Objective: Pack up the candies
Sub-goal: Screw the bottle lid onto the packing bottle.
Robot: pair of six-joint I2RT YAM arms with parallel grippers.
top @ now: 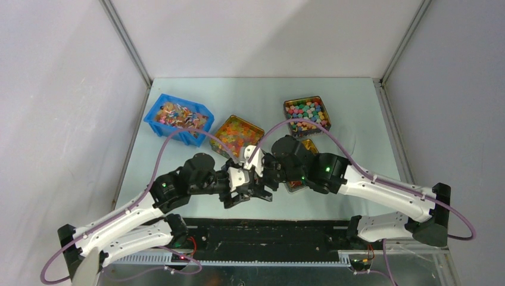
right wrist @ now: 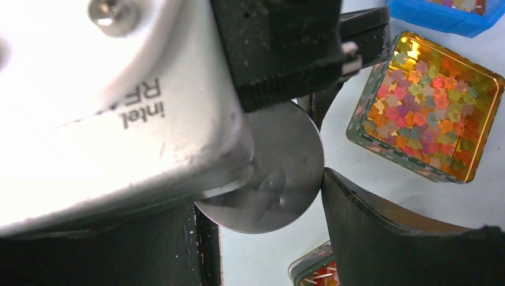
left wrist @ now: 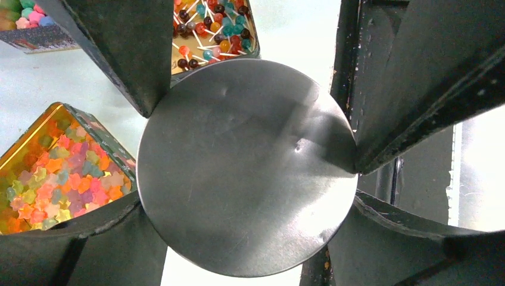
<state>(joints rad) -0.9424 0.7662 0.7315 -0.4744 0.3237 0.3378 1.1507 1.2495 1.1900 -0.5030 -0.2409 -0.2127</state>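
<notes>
Candies [left wrist: 211,27], small round heads on white sticks, lie in an open gold tin [left wrist: 244,36] on the table [top: 238,95], just past the round metal disc [left wrist: 238,137]; from above the right arm mostly covers that tin. Left gripper [left wrist: 247,185] and right gripper [right wrist: 262,193] meet mid-table near the front edge, the left clamped wide on the disc's rim, the right opening, four dark fingers [left wrist: 119,53] at its edge. Tin of star sweets [right wrist: 429,101] sits beside them, blue basket [top: 177,118] at far left.
</notes>
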